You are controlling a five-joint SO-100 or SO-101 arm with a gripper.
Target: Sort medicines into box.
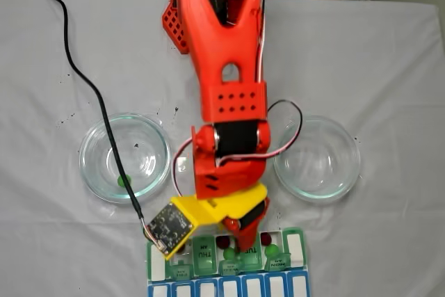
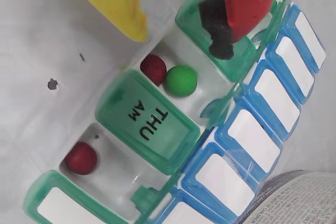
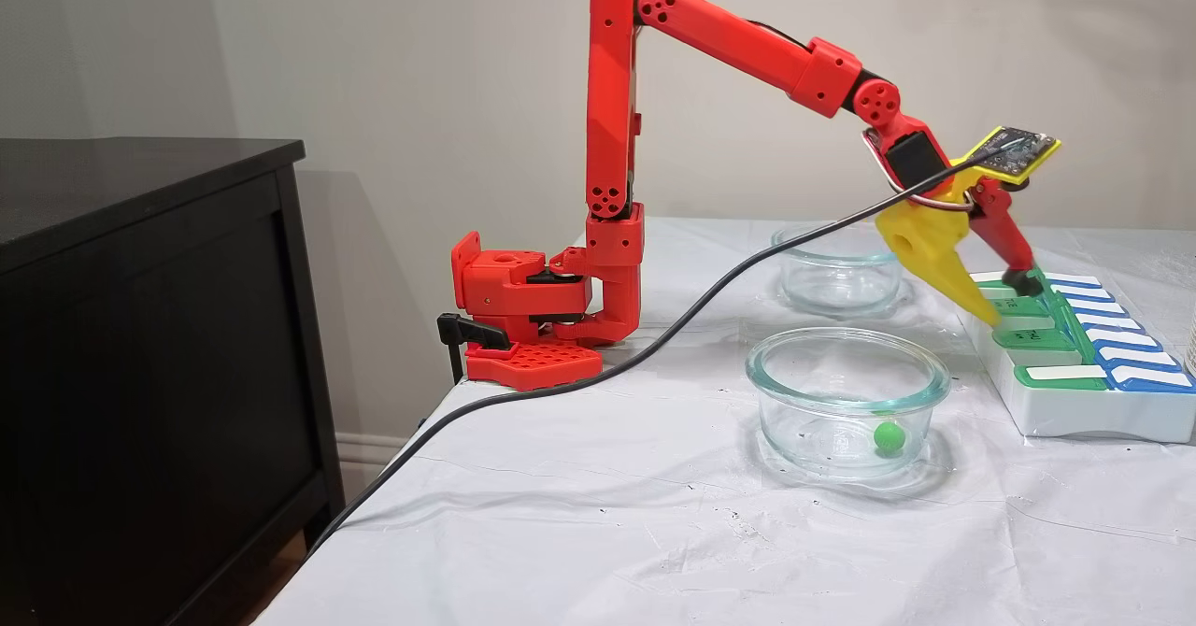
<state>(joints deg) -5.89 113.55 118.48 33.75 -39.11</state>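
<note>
Two fingers, one yellow and one red with a black tip, make up the gripper (image 2: 173,45), which hangs spread open over the box (image 2: 273,87) with nothing between them (the red finger's black pad rests on or just above a shut green lid). In the wrist view the open compartment between the fingers holds a dark red ball (image 2: 153,68) and a green ball (image 2: 181,81) touching each other. Beside it is the shut THU AM lid (image 2: 149,121), and past that another open compartment holds a lone red ball (image 2: 80,158). The blue row (image 2: 252,140) runs along the far side of these.

Out on the counter (image 3: 579,533), the box sits at the edge nearest the camera in the top-down fixed view. Two glass dishes stand well apart on either side of the arm. The left dish (image 1: 125,158) in that view has one green ball (image 1: 124,181) in it, and the right dish (image 1: 317,158) looks empty.

The risk, as I judge it, is the black pad catching a lid as the arm lifts, which could tip the light box and shake balls out of the open compartments. The black cable (image 1: 104,123) hanging above the left dish could also drag it when the arm swings back for the last green ball.
</note>
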